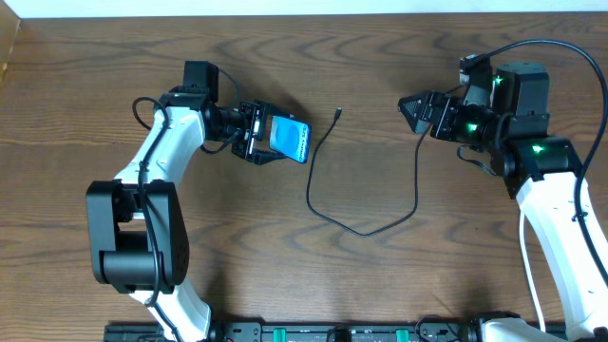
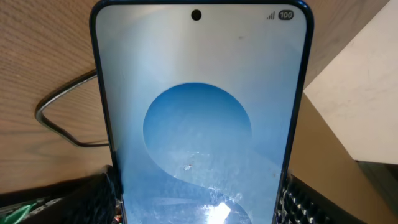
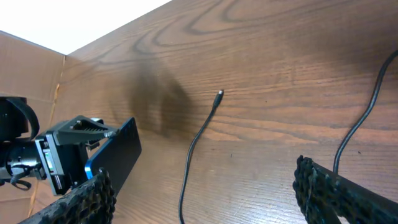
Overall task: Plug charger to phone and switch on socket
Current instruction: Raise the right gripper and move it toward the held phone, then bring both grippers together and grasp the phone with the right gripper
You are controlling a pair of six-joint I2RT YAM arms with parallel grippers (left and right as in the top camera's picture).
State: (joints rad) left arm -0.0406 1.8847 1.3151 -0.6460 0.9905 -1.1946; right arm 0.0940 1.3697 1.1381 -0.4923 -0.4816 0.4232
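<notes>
Overhead: left claw (image 1: pixel 264 135) pinches phone (image 1: pixel 291 140); right claw (image 1: pixel 410 109) spread; charger tip (image 1: pixel 339 113) lies between them, seemingly touching neither.

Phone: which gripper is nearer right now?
Left. The left gripper is shut on the phone at its lower end; the right gripper hangs open well off, beyond the charger plug tip.

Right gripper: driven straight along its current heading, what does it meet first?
Probably the small plug tip of the thin black charger cable on the brown wooden table; depth unclear, right gripper may pass above.
</notes>
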